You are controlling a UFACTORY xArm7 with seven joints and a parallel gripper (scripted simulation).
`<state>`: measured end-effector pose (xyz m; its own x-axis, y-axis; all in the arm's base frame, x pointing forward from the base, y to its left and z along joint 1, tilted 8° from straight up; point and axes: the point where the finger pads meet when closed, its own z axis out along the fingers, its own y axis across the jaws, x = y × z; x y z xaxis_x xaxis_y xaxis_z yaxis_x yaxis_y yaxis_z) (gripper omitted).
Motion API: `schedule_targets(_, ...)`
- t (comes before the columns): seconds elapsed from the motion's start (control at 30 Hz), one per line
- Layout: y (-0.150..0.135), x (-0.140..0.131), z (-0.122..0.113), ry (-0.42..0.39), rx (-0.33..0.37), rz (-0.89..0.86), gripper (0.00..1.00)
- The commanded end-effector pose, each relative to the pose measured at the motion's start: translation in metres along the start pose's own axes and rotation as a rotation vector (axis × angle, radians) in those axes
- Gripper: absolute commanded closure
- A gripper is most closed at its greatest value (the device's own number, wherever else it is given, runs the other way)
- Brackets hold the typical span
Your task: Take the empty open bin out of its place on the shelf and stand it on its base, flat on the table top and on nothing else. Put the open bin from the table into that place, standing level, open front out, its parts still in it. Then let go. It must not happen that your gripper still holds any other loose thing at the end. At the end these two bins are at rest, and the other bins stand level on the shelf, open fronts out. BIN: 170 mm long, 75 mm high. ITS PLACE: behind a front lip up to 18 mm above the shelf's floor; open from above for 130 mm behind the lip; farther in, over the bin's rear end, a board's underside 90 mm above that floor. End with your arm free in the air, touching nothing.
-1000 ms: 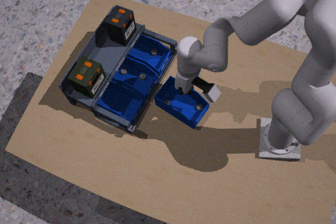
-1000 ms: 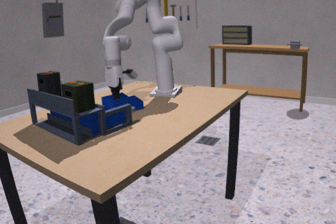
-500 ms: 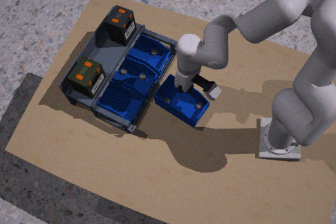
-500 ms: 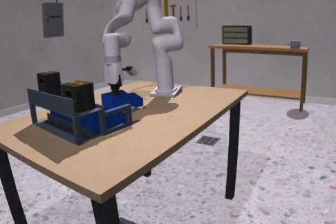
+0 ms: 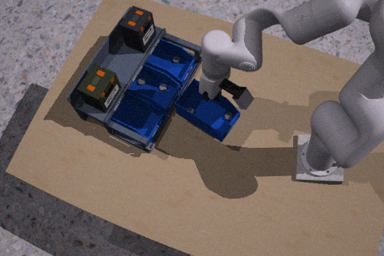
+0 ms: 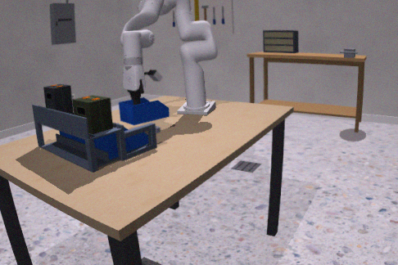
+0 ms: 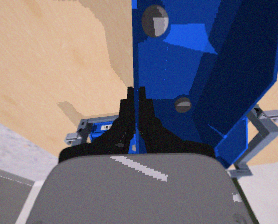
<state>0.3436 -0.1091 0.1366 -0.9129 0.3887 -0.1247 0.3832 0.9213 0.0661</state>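
- Shelf point(image 5: 118, 62): a grey unit standing on the tabletop point(image 5: 166, 201); all places below are given relative to it.
- Upper board of the shelf: carries a black box point(image 5: 136, 27) and a green box point(image 5: 99, 87), both with orange marks.
- Front row of the shelf: three blue bins; the end bin point(image 5: 136, 115) nearest the green box appears empty, though shadow makes this uncertain. The middle bin point(image 5: 154, 86) and the far bin point(image 5: 174, 60) each hold grey parts.
- Table bin point(image 5: 207, 111): a blue open bin with two grey parts, held by the gripper clear of the tabletop just beside the shelf's front edge.
- Gripper point(image 7: 135, 107): the fingers are closed onto the table bin's thin side wall point(image 7: 133, 60), one finger on either face of it.
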Motion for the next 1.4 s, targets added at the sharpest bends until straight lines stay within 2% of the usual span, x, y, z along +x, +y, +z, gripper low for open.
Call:
schedule_targets(0.0, 0.000, 0.000, -0.016, -0.003, -0.001, 0.000, 1.00)
schedule_targets(0.3, 0.000, 0.000, -0.033, -0.003, -0.001, 0.000, 1.00)
schedule_targets(1.1, 0.000, 0.000, -0.037, -0.003, -0.001, -0.003, 1.00)
schedule_targets(1.37, -0.023, -0.004, -0.037, -0.003, -0.001, -0.118, 1.00)
